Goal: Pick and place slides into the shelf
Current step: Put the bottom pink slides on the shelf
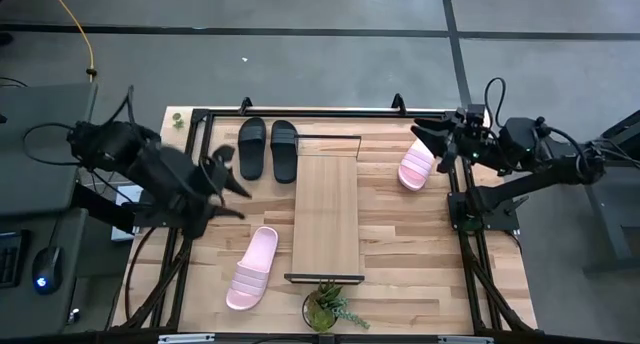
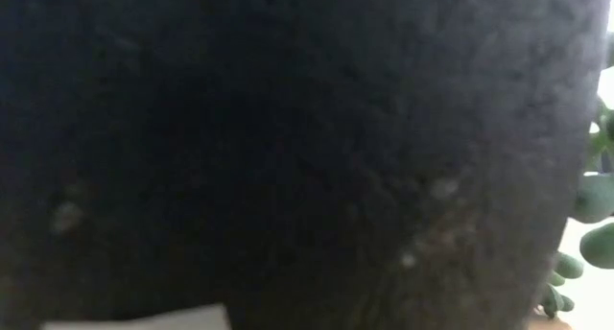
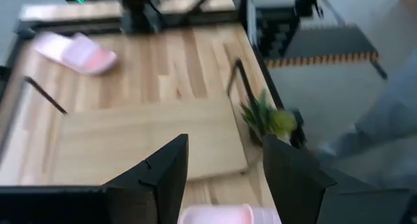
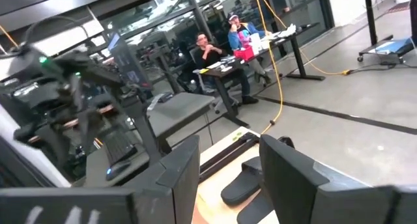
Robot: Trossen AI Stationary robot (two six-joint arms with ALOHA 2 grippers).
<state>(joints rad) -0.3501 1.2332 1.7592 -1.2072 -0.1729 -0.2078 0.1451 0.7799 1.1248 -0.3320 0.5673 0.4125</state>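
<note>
From above we see the worktop (image 1: 400, 244) carrying the shelf (image 1: 326, 216), a long light wood plank with black frame bars at its ends, lying down the middle and running from near the far edge to near the near edge. The black pair of slides (image 1: 268, 149) sits side by side near the far edge, just left of the shelf's far end. One pink slide (image 1: 252, 268) lies near the near edge, left of the shelf, and the other pink slide (image 1: 416, 167) lies near the far right corner, close to the right edge. A small potted plant (image 1: 324, 306) stands at the near edge, just beyond the shelf's near end. The left claw (image 1: 228, 186) hangs over the left side of the worktop, between the black pair and the near pink slide; its two fingers (image 3: 163, 175) stand apart and we see nothing between them, with the shelf and the plant ahead of it in its wrist view. The right claw (image 1: 428, 134) is over the far right corner, just beside the far pink slide; its fingers (image 4: 290, 168) are also spread and hold nothing, and its wrist view looks over the black pair toward people seated at desks in the room behind. The low view is blocked by a dark surface with a few green leaves at its edge.
</note>
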